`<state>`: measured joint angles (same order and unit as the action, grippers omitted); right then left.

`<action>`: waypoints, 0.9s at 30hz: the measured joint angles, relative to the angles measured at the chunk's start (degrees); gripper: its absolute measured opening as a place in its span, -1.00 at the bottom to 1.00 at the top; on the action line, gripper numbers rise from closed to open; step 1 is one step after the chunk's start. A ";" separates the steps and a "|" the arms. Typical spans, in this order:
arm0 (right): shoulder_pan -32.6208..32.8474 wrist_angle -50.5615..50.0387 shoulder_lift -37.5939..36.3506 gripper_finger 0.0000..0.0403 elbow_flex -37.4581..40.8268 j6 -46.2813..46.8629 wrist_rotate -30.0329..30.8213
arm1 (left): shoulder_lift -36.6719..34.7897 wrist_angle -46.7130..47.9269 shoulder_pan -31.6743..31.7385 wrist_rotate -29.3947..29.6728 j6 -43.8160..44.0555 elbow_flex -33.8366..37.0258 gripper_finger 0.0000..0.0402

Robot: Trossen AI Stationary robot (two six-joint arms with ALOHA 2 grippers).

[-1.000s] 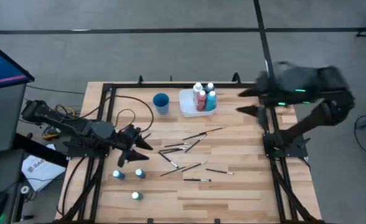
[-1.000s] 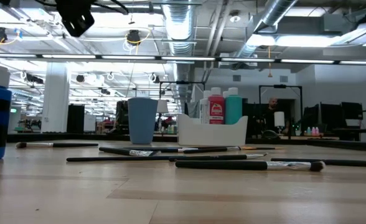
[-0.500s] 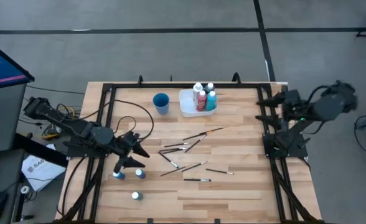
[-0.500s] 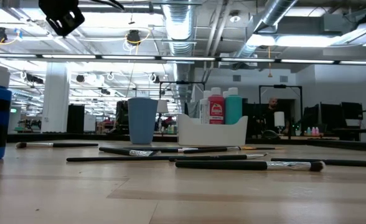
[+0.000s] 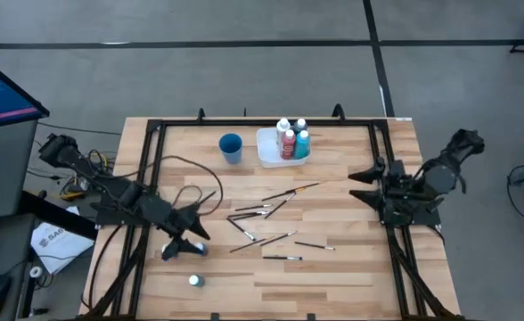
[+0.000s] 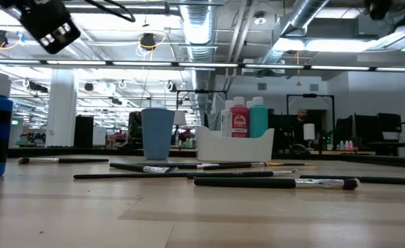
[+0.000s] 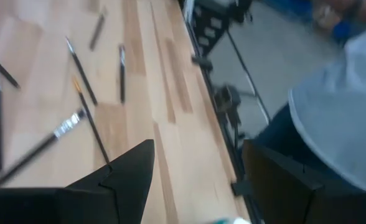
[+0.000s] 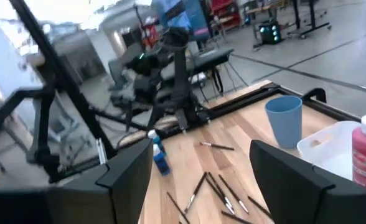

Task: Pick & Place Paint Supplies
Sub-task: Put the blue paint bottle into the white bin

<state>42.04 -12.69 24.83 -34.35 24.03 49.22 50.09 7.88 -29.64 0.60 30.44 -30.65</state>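
Partial completion only. The white tray (image 5: 269, 150) at the far centre of the table (image 5: 342, 272) holds four bottles upright: a white one (image 5: 283, 127), a darker one, a red one (image 5: 288, 144) and a teal one (image 5: 303, 143). The blue cup (image 5: 231, 147) stands just left of the tray and appears to hold no brushes.

Outstanding: the paintbrushes (image 5: 271, 217) lie scattered flat across mid-table, none collected. Three bottles remain loose at the near left: two blue ones (image 5: 200, 249) and another (image 5: 193, 281) nearer the front edge.

The left gripper (image 5: 193, 232) hangs directly beside the blue bottles, fingers spread wide, nothing held. The right gripper (image 5: 362, 185) waits at the right edge of the table, likewise spread and empty.

Judgement: roughly a quarter done; bottle retrieval appears to be in hand, and all brushes remain.
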 joint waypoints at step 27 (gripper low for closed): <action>-3.65 12.09 -8.75 0.29 14.12 4.04 0.44 | 8.13 6.10 -6.89 9.41 -1.48 0.00 0.18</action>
<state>38.39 -0.60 16.08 -20.23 28.08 49.65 58.22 13.99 -36.53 10.02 28.96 -30.65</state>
